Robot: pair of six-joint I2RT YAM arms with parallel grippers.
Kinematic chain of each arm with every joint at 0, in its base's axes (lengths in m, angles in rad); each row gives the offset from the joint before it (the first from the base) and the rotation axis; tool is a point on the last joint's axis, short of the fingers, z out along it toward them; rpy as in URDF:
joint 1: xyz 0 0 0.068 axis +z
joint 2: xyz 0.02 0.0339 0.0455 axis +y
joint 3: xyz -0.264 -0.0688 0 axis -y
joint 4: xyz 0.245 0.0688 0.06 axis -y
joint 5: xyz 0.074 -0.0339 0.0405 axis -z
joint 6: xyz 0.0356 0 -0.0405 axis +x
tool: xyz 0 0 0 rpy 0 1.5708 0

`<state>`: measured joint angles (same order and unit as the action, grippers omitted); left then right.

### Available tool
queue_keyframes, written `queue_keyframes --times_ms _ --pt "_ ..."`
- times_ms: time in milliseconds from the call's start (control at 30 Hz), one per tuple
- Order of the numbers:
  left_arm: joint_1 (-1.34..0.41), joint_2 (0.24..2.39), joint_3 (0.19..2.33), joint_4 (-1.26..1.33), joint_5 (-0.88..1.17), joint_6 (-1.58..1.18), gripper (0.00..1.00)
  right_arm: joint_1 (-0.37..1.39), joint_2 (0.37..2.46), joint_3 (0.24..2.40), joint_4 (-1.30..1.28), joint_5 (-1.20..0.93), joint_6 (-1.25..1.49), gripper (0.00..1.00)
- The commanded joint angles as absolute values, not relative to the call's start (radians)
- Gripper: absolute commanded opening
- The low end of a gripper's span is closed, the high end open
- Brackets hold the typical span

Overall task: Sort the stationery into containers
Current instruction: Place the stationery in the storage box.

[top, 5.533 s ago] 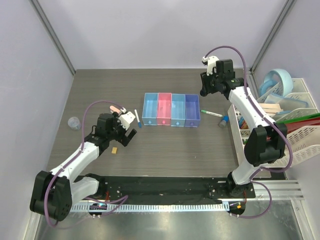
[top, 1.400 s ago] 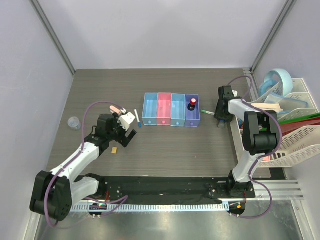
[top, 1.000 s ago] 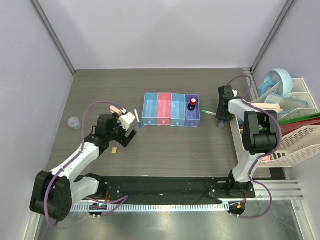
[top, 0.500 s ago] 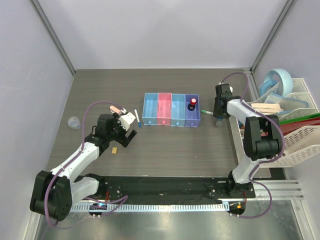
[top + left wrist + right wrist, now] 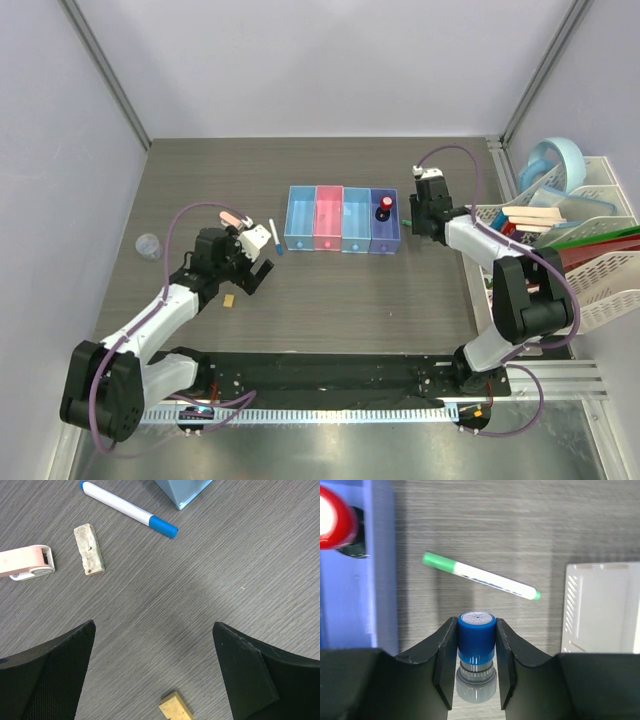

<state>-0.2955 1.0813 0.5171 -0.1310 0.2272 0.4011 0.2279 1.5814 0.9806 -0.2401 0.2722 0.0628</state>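
Note:
The four joined bins (image 5: 343,220) stand mid-table, with the red-capped black bottle (image 5: 385,208) in the darker blue one (image 5: 350,590). My right gripper (image 5: 476,622) is shut on a small blue-capped clear bottle (image 5: 476,630), just right of that bin (image 5: 414,216). The green-tipped white pen (image 5: 480,576) lies on the table under it. My left gripper (image 5: 153,626) is open and empty above bare table (image 5: 252,277). Near it lie the blue-capped white pen (image 5: 130,510), a tan block (image 5: 89,549), the pink stapler (image 5: 25,562) and a yellow block (image 5: 176,707). The clear round roll (image 5: 148,245) sits far left.
The large white rack (image 5: 570,250) with books and folders stands along the right edge; its corner shows in the right wrist view (image 5: 602,607). A corner of the leftmost light blue bin (image 5: 185,490) is at the top of the left wrist view.
My right gripper has moved left from beside the rack toward the darker blue bin, carrying the blue-capped bottle. The left arm has not moved.

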Motion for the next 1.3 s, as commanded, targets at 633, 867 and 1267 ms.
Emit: queue_keyframes --times_ms 633,867,1267 --pt "-0.299 1.103 0.526 -0.1 0.206 0.416 1.0 0.342 1.408 0.907 0.247 0.272 -0.069 0.2" --pt "-0.299 1.108 0.531 -0.101 0.198 0.419 1.0 0.379 1.489 0.91 0.305 0.232 -0.041 0.2" --pt "-0.301 1.114 0.523 -0.094 0.192 0.422 1.0 0.46 1.598 0.925 0.345 0.227 -0.043 0.2"
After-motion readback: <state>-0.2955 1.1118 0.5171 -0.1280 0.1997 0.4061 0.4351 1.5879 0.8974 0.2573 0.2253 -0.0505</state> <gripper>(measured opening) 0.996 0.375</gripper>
